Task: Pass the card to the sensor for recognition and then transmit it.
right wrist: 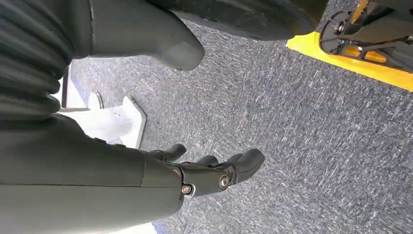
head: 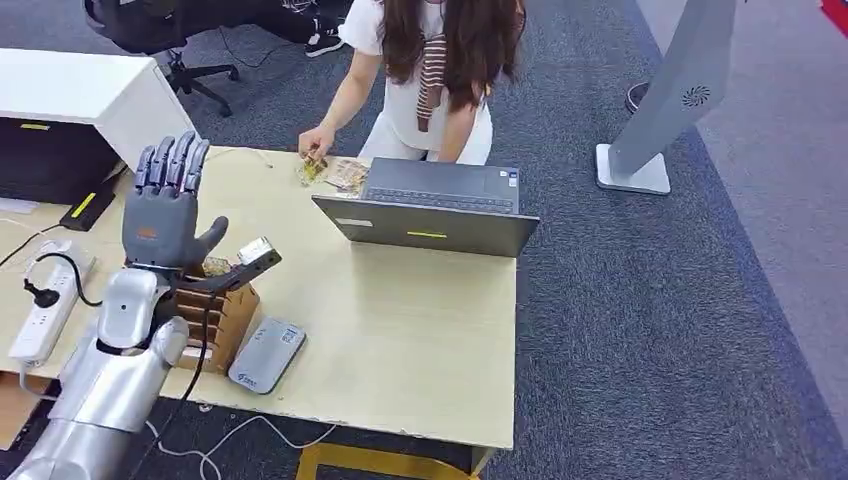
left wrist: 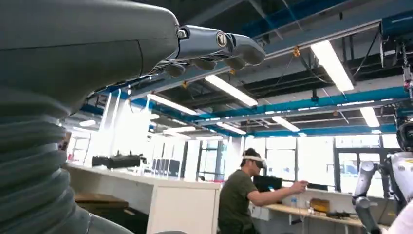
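L hand [head: 163, 205] raised flat above the wooden card holder [head: 222, 312], fingers spread, holding nothing. Grey sensor [head: 267, 355] lies just beside holder. R hand [right wrist: 209, 173] hangs over carpet, fingers apart, empty.

We see a pale wood table [head: 420, 320] on dark blue-grey speckled carpet [head: 680, 330]. Our left hand [head: 165, 205] is grey with darker bluish fingers [head: 172, 160], on a silver arm [head: 105, 375]. The sensor [head: 267, 354] is light grey; the holder [head: 222, 312] beside it is brown. The laptop [head: 435, 210] is dark grey with a small yellow-green mark on its lid. The person [head: 435, 70] wears white with a brown-and-white striped strip. The power strip [head: 45, 305] is white. Our right hand [right wrist: 214, 175] is dark grey, above carpet and a yellow bar [right wrist: 350, 61].
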Controlling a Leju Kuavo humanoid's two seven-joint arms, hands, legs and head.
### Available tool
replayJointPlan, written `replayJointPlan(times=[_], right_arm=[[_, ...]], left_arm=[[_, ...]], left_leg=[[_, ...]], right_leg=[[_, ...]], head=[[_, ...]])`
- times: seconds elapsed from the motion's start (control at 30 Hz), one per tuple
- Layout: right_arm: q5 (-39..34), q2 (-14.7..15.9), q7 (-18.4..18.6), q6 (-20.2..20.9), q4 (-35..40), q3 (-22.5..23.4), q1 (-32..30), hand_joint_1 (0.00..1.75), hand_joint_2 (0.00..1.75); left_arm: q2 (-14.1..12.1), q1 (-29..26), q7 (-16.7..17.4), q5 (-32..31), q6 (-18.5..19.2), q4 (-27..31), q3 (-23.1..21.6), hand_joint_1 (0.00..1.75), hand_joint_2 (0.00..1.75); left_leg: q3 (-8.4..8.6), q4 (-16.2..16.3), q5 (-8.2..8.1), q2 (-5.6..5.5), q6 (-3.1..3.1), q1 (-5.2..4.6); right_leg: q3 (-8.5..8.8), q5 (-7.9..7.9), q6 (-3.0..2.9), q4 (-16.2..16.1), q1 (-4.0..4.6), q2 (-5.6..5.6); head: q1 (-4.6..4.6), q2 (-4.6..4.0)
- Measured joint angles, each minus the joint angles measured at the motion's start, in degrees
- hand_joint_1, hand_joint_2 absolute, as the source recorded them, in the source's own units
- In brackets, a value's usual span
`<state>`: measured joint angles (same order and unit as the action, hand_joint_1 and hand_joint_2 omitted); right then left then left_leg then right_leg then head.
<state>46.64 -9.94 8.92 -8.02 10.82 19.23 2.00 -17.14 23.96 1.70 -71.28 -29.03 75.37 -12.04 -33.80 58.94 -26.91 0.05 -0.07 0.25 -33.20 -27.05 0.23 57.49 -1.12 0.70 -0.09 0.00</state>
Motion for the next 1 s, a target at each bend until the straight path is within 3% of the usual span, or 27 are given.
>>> replayJointPlan(times=[0.17, 0.43, 0.6, 0.7, 0.8, 1.0], right_arm=[[-0.9, -0.26, 0.61, -1.02, 0.0, 1.27, -0.13, 0.0, 1.75], [-2.3, -0.63, -0.15, -2.21, 0.02, 3.26, -0.19, 0.0, 1.75], [-2.99, -0.85, -0.07, -2.86, 0.02, 5.01, -0.45, 0.0, 1.75], [-2.91, -0.96, -0.07, -2.91, 0.02, 5.82, -0.47, 0.0, 1.75], [-2.62, -1.0, -0.07, -2.89, 0.02, 6.32, -0.47, 0.0, 1.75], [-1.86, -1.11, -0.2, -2.88, 0.02, 6.71, -0.45, 0.0, 1.75]], left_arm=[[0.24, -8.99, 1.38, 1.88, 4.64, 9.45, -0.09, 0.0, 1.75], [-0.85, -20.16, 2.43, 2.65, 10.08, 18.12, -0.09, 0.0, 1.75], [-2.54, -30.95, 2.84, 0.55, 9.23, 24.59, -0.09, 0.0, 1.75], [-3.49, -35.99, 4.89, -0.1, 7.75, 27.47, -0.04, 0.0, 1.75], [-4.0, -39.51, 6.71, 0.33, 6.9, 28.27, 0.96, 0.0, 1.75], [-3.96, -43.54, 5.49, 1.51, 5.91, 28.27, 6.56, 0.0, 1.75]], left_leg=[[-0.01, 0.0, -0.06, 0.04, 0.03, 0.0], [0.0, -0.01, -0.15, 0.05, 0.04, -0.01], [0.0, -0.01, -0.23, 0.07, 0.03, 0.0], [-0.01, -0.01, -0.26, 0.03, 0.07, -0.01], [-0.02, -0.02, -0.31, 0.02, 0.02, 0.0], [0.0, -0.02, -0.31, -0.02, 0.02, 0.01]], right_leg=[[-0.04, -0.07, -0.02, -0.01, 0.0, 0.06], [-0.01, -0.13, 0.04, -0.01, -0.01, 0.07], [-0.01, -0.23, 0.07, -0.01, 0.0, 0.08], [0.01, -0.28, 0.06, -0.01, -0.01, 0.03], [0.02, -0.3, 0.07, -0.01, 0.0, 0.01], [0.06, -0.3, 0.06, -0.01, 0.01, -0.06]], head=[[0.0, 0.0], [0.0, 0.0], [0.0, 0.0], [0.0, 0.0], [0.02, 0.0], [0.02, 0.0]])
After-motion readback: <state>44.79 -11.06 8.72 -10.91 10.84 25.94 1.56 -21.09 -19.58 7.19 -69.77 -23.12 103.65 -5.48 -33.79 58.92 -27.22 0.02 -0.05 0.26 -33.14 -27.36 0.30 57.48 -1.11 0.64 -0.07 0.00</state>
